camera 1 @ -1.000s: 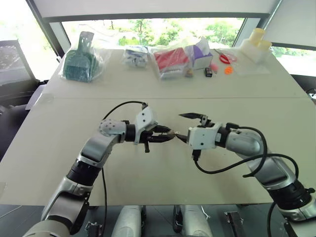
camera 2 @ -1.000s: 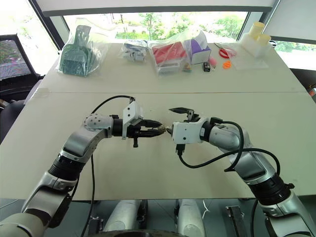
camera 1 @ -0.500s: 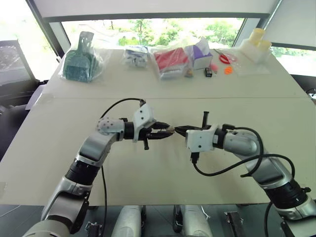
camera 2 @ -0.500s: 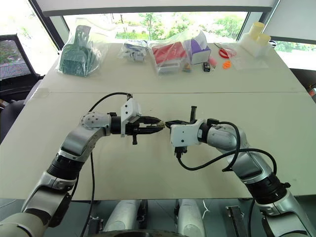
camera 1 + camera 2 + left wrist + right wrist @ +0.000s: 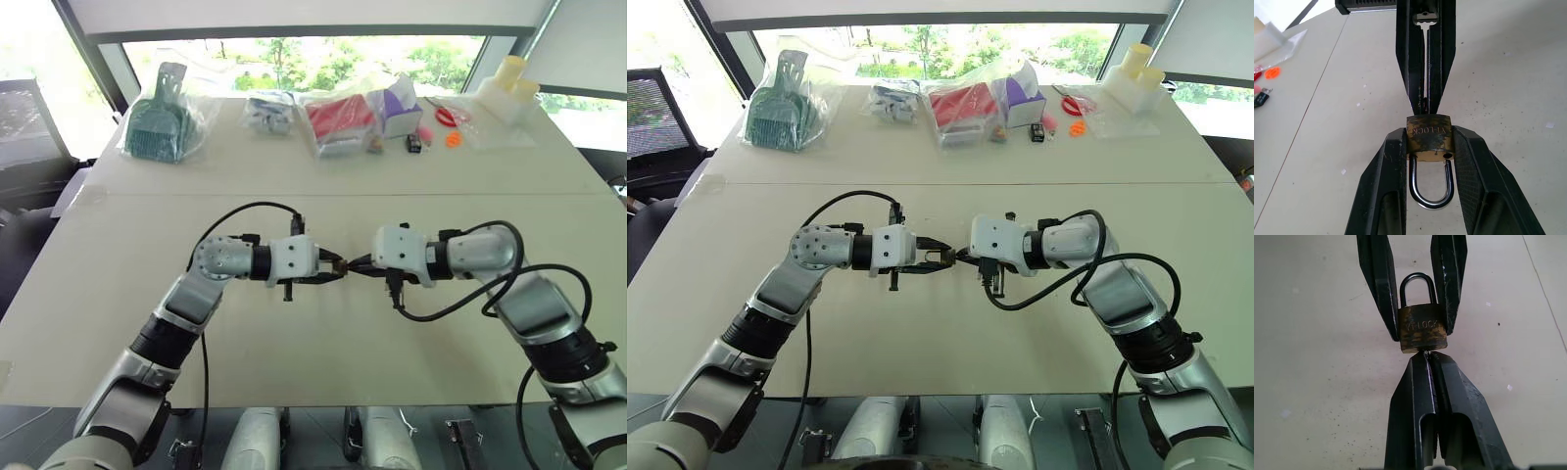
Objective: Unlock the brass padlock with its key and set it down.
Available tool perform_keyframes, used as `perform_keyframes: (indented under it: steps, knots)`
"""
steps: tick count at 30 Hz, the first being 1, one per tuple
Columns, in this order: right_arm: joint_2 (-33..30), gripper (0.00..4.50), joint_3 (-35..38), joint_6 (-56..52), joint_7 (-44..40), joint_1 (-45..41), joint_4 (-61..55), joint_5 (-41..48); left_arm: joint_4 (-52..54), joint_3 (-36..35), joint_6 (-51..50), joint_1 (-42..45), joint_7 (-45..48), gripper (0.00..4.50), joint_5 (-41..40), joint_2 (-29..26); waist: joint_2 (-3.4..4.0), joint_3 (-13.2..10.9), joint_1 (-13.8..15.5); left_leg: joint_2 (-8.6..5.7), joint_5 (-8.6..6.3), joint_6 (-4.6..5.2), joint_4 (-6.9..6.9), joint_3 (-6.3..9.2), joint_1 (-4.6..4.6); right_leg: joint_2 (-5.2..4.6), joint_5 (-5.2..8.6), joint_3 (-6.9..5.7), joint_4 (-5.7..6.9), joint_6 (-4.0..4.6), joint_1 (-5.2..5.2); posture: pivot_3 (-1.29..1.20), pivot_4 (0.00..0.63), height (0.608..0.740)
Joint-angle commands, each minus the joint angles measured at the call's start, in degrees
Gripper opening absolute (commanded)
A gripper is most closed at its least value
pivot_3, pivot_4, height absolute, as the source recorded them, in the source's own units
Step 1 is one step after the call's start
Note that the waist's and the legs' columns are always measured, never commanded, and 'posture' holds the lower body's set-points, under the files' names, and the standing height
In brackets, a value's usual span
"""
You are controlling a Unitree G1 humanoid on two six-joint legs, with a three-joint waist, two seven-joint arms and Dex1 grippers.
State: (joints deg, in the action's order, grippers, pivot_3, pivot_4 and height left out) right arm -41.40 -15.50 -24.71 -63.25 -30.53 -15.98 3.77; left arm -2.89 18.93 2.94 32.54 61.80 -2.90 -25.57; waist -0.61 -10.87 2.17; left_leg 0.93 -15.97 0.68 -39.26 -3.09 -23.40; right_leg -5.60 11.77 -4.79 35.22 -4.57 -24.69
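The right gripper (image 5: 1425, 63) has closed on the key (image 5: 1425, 54); the left gripper (image 5: 1429, 161) is clamping the brass padlock (image 5: 1429, 138).

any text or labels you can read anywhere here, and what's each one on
"VI-LOCK": stamped on the face of the small tarnished brass padlock, held in the left gripper; the first letters are worn and uncertain.
No marking can be read on the thin silvery key in the right gripper.
Any print on the bagged goods at the far edge of the table is too small to read.
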Motion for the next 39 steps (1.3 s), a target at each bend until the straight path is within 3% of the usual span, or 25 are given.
perform_keyframes:
  steps: [1, 3, 6, 13, 25, 28, 35, 39]
  knots:
    - [0.6, 0.02, 0.6, 14.7, 4.3, -1.7, 0.6, -4.3, 2.7, -1.2, -7.7, 0.7, 1.8, 0.75, -5.8, 1.2, 0.0, 0.0, 0.0, 0.0, 0.0, 0.0, 0.0, 0.0, 0.0, 0.0, 0.0, 0.0, 0.0, -0.01, 0.0, 0.0, 0.15, 0.74]
    - [-0.9, 0.02, 0.0, 27.7, 7.7, -0.8, 4.0, -9.8, 3.7, -2.5, -13.0, 0.6, 2.6, 0.75, -9.2, 1.5, 0.0, 0.0, -0.1, -0.01, 0.0, 0.0, 0.0, -0.01, 0.0, 0.0, 0.0, 0.0, 0.0, -0.02, 0.0, 0.0, 0.15, 0.74]
    - [-2.6, 0.88, 0.3, 43.0, 12.6, 1.6, 8.8, -15.4, 4.6, -3.3, -19.2, 1.4, 5.5, 0.75, -12.7, 0.4, 0.0, 0.0, 0.0, -0.03, 0.0, 0.0, 0.0, -0.03, 0.0, 0.01, 0.01, -0.01, 0.0, -0.07, 0.0, 0.0, 0.15, 0.74]
    - [-2.2, 4.43, 1.5, 59.5, 22.3, 2.8, 15.3, -20.9, 3.7, -5.2, -23.7, 3.9, 6.2, 0.75, -15.5, 1.1, -0.01, 0.0, -0.2, -0.03, 0.03, -0.04, 0.0, -0.07, 0.03, 0.01, 0.0, 0.02, 0.06, -0.07, 0.0, 0.0, 0.15, 0.74]
    - [0.8, 4.43, 1.1, 65.4, 27.4, 1.5, 16.0, -23.1, 1.8, -5.3, -23.8, 4.6, 6.0, 0.75, -15.1, 0.8, -0.01, 0.0, -0.7, -0.02, 0.03, -0.04, 0.0, -0.04, 0.03, 0.02, 0.0, 0.02, 0.07, -0.06, 0.0, 0.0, 0.15, 0.74]
    - [0.9, 3.61, 1.0, 65.7, 27.6, 1.8, 15.6, -23.2, 1.7, -5.4, -23.8, 4.6, 6.0, 0.75, -15.1, 0.6, -0.01, 0.0, -0.8, -0.02, 0.03, -0.04, 0.0, -0.04, 0.03, 0.01, 0.0, 0.02, 0.07, -0.06, 0.0, 0.0, 0.15, 0.74]
    - [0.9, 0.02, 1.0, 66.5, 27.9, 2.1, 15.4, -23.7, 1.0, -5.7, -23.6, 4.7, 5.8, 0.75, -15.1, 0.7, 0.0, 0.0, -1.5, -0.02, 0.03, -0.04, 0.0, -0.03, 0.04, 0.01, 0.0, 0.03, 0.07, -0.06, 0.01, 0.0, 0.15, 0.74]
    - [0.9, 0.02, 1.2, 67.1, 28.1, 2.1, 15.4, -23.8, 0.9, -5.6, -23.7, 4.9, 5.7, 0.75, -15.2, 0.9, -0.01, 0.0, -1.5, -0.01, 0.03, -0.04, 0.0, -0.03, 0.04, 0.02, 0.0, 0.03, 0.08, -0.06, 0.01, 0.0, 0.15, 0.74]
